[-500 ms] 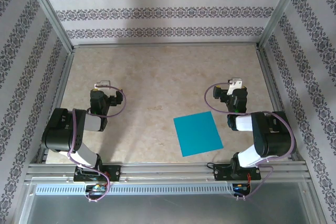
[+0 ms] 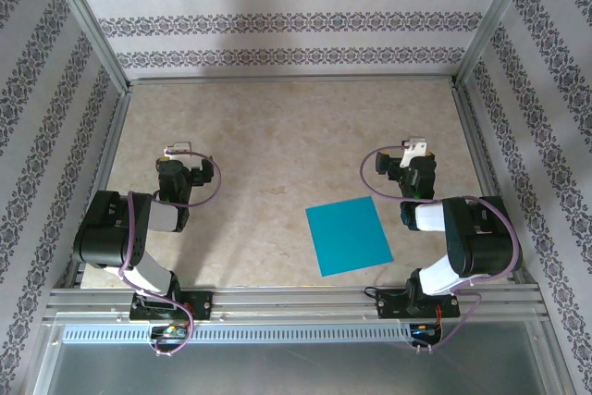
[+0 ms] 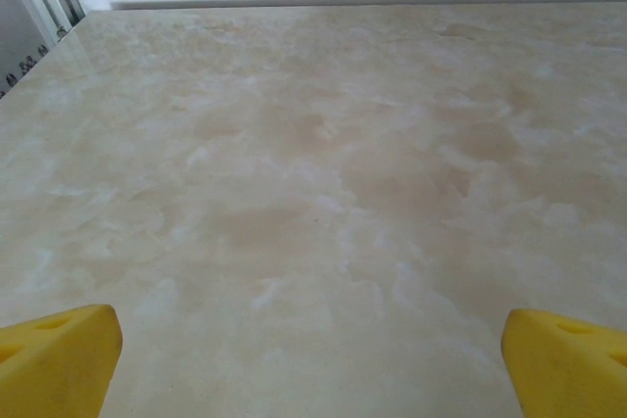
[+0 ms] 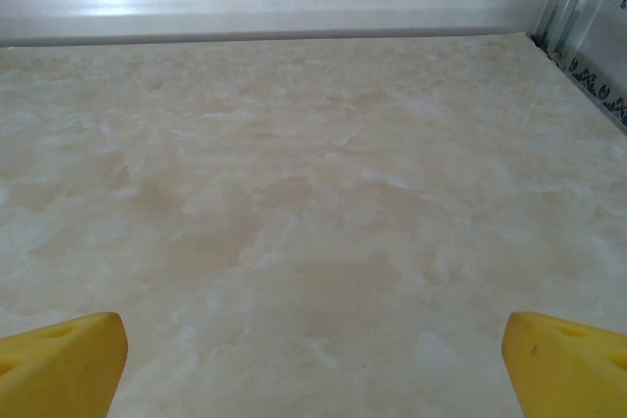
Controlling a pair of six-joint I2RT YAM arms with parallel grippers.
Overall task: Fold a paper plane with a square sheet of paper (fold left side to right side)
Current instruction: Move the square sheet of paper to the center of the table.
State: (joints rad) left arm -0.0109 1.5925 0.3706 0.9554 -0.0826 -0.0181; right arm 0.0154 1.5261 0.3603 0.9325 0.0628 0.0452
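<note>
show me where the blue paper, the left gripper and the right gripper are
square sheet of paper (image 2: 349, 236), top view, middle of the flat sheet
left gripper (image 2: 178, 149), top view, between its open fingertips
right gripper (image 2: 418, 147), top view, between its open fingertips

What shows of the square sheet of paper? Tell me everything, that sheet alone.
The square sheet of paper is plain teal-blue, thin and matte, with no print. It lies flat and unfolded, with no crease that can be seen from above. It is turned a little, so its edges run askew to the table's near edge. It sits on the near right part of the beige marbled table. Only the table touches it.
</note>
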